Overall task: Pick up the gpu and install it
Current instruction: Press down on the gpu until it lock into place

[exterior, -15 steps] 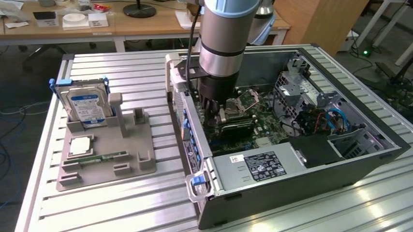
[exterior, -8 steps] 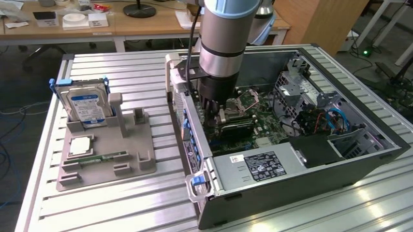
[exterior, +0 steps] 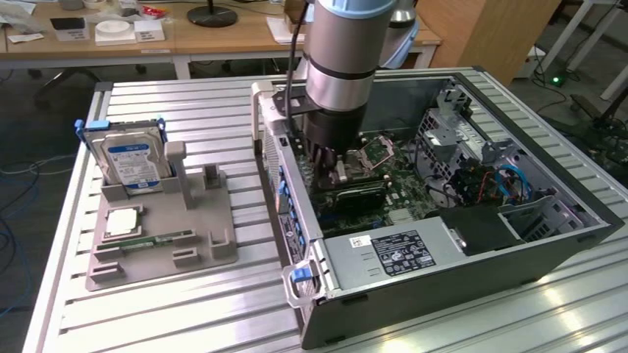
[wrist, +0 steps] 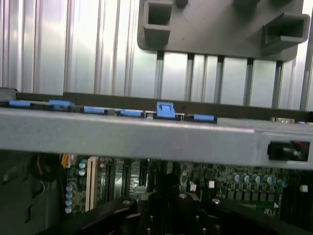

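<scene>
Exterior view: the arm reaches straight down into the open computer case [exterior: 412,243], which lies on its side on the ribbed metal counter [exterior: 196,309]. The gripper [exterior: 345,165] sits low over the motherboard [exterior: 393,184], and just below it a dark flat card, the gpu [exterior: 355,195], lies along the board near the case's rear wall. I judge this to be the install step: the card is at or in its slot, not on the grey holder tray [exterior: 162,235] toward the exterior view's left. That tray carries 1 hard drive [exterior: 132,162] standing upright, and a small chip [exterior: 125,220] and a memory stick [exterior: 147,241] lying flat. The fingers are hidden behind the wrist and card, so I cannot tell whether they grip the card or have let go.

Wrist view: the case's grey side wall [wrist: 146,137] runs across, with blue clips [wrist: 165,110] along it and the tray beyond. Below, the green board shows past the dark gripper body [wrist: 166,215].

The next move likely calls for straight, even pressure down so the card seats fully, without tilting it.
</scene>
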### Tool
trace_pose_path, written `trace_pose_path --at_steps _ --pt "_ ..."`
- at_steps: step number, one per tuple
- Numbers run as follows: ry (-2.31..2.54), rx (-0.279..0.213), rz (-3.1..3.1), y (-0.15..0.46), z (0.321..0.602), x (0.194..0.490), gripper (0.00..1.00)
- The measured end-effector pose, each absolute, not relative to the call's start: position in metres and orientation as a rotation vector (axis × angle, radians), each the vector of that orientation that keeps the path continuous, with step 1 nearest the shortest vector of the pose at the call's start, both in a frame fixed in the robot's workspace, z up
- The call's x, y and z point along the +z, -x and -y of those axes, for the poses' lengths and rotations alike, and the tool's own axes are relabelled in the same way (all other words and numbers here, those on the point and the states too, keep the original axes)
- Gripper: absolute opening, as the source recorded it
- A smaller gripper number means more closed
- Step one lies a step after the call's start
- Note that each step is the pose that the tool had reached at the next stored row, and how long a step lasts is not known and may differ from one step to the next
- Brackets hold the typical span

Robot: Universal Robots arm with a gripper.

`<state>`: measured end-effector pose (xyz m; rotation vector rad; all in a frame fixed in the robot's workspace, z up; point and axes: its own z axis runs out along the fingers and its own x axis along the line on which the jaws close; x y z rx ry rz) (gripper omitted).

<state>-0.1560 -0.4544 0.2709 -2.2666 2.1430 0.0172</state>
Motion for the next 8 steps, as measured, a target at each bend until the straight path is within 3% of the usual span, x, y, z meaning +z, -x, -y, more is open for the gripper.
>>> trace_pose_path --at_steps 8 --pt "2.266 0.017 -2.143 0.125 0.454 0.27 0.11"
